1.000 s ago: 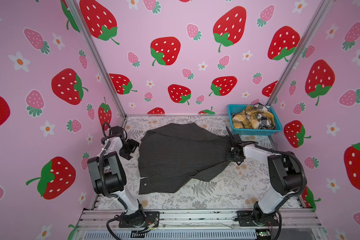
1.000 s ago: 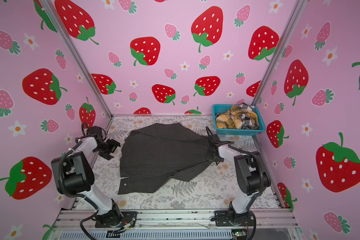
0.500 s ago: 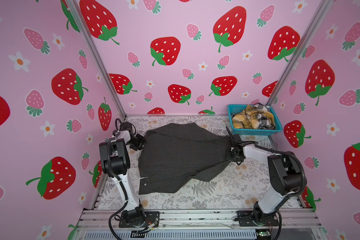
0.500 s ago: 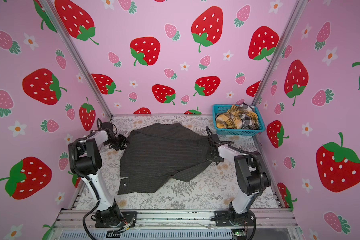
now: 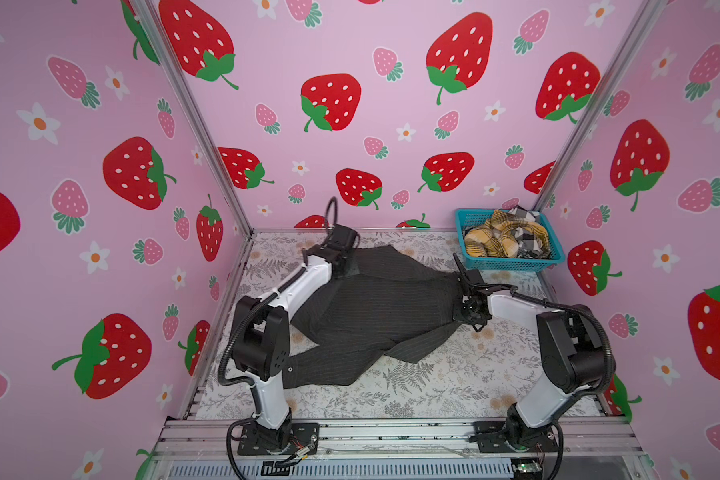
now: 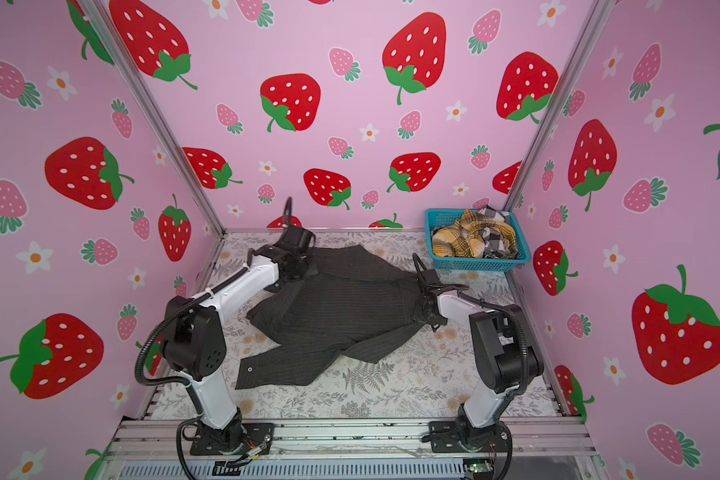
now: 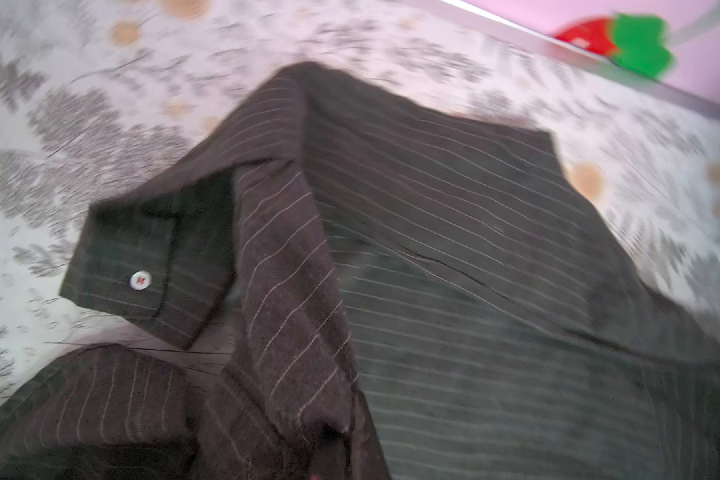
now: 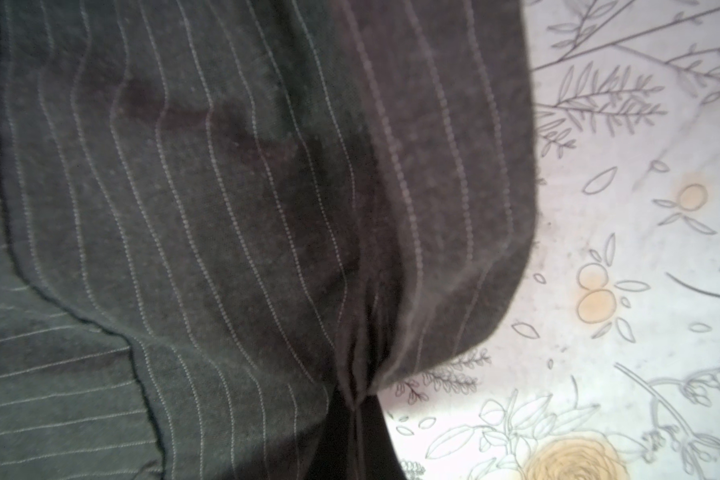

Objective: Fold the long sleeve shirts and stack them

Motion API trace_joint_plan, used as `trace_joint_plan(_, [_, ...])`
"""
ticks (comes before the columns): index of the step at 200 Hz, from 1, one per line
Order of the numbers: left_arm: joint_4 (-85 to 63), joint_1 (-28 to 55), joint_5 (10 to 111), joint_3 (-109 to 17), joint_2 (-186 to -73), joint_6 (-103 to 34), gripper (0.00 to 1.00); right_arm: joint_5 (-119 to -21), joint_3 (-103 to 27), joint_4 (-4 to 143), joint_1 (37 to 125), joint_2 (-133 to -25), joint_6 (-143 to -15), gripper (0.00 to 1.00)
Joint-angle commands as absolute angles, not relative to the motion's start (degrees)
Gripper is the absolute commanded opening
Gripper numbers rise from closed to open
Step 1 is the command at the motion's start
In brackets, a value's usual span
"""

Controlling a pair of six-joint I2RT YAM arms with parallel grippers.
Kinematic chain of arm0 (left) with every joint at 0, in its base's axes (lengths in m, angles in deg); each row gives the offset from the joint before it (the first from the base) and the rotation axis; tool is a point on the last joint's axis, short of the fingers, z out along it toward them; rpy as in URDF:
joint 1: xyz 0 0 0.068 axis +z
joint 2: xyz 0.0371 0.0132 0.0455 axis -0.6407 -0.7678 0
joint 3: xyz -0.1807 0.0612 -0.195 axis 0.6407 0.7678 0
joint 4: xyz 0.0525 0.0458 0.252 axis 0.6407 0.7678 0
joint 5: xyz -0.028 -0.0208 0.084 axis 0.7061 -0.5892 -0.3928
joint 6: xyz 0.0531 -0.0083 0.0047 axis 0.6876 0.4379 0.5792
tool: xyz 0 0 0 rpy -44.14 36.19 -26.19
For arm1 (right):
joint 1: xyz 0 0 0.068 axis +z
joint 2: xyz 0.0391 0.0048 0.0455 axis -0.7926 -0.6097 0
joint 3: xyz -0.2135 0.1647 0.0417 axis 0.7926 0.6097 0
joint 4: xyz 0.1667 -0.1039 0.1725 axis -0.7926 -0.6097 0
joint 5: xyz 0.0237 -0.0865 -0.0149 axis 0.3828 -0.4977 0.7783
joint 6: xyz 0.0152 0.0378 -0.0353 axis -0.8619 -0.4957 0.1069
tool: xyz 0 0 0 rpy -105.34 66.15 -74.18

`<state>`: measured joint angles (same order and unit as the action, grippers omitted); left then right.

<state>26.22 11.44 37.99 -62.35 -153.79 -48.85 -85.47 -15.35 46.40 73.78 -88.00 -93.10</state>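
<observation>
A charcoal pinstriped long sleeve shirt [image 5: 383, 307] [image 6: 341, 316] lies spread across the middle of the table, one sleeve trailing toward the front. My left gripper [image 5: 344, 268] [image 6: 299, 271] sits at the shirt's back left corner, shut on a raised fold of its cloth [image 7: 308, 332]; a cuff with a pale button [image 7: 140, 279] lies beside that fold. My right gripper [image 5: 468, 312] [image 6: 427, 311] is shut on the shirt's right edge, where the cloth bunches into the jaws [image 8: 356, 390]. A mustard plaid shirt [image 5: 495, 243] and a black-and-white check shirt [image 5: 531, 245] are heaped in the basket.
The teal mesh basket [image 5: 512, 264] [image 6: 479, 264] stands in the back right corner. Pink strawberry walls close in the floral table [image 5: 454, 386] on three sides. A metal rail [image 5: 391, 434] carrying both arm bases runs along the front.
My left arm swung from the table's left edge to the shirt's back left corner, and its gripper closed on the cloth. The right arm stayed put.
</observation>
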Motion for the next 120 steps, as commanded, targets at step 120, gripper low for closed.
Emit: trace_joint_plan(120, [35.64,33.95,19.97,-59.22,-148.56,-47.93,0.14,-81.52,-12.42,45.7,73.43,-87.82,-94.51,0.0])
